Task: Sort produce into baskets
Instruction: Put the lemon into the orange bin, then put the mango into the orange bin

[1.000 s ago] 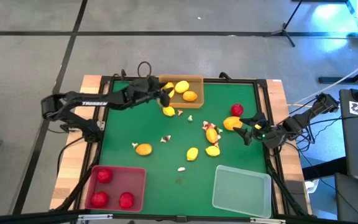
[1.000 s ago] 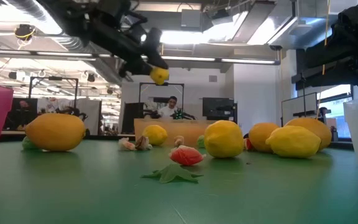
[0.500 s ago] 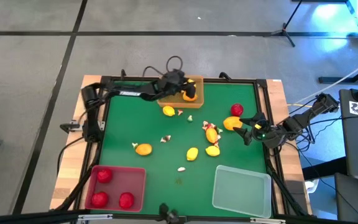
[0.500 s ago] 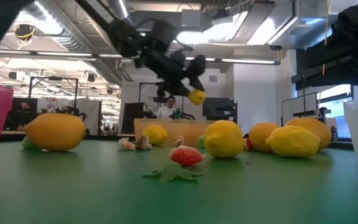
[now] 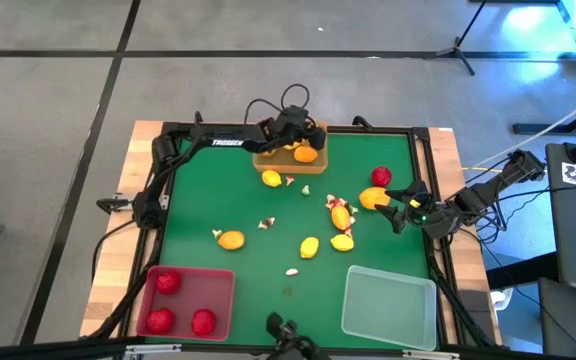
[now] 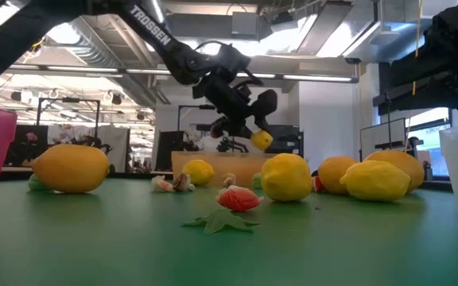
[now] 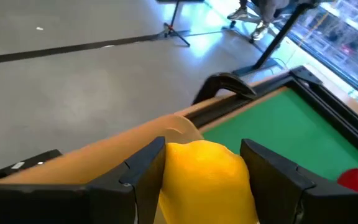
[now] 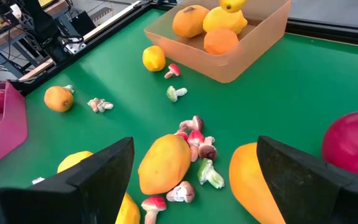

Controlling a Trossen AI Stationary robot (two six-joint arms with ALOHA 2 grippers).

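Observation:
My left gripper (image 5: 291, 134) is over the orange-tan basket (image 5: 315, 132) at the table's far edge, shut on a yellow lemon (image 6: 261, 140). The basket holds a few yellow and orange fruits (image 8: 211, 23). My right gripper (image 5: 399, 208) waits open at the table's right edge, with nothing between its fingers. Loose produce lies on the green mat: a lemon (image 5: 271, 179), an orange fruit (image 5: 231, 239), two yellow fruits (image 5: 309, 246), an orange oval fruit (image 8: 164, 163), a red fruit (image 5: 381, 177) and small whitish-and-red bits (image 8: 194, 140). My left gripper pinches the lemon by its two opposite sides (image 7: 169, 177), one finger on each. The fingers slant downward, reaching from the table's left toward its far edge. The lemon hangs clear of the basket, above the fruits in it.
A red basket (image 5: 219, 312) with three red fruits stands at the near left. A clear whitish basket (image 5: 388, 305) stands at the near right. A black frame (image 5: 173, 128) runs round the mat. A person sits behind the table's far side in the low view.
My left gripper has carried the lemon toward the table's right and far edge and downward, from beside the orange-tan basket's left end to above its middle. The lemon stays clear in the hold throughout.

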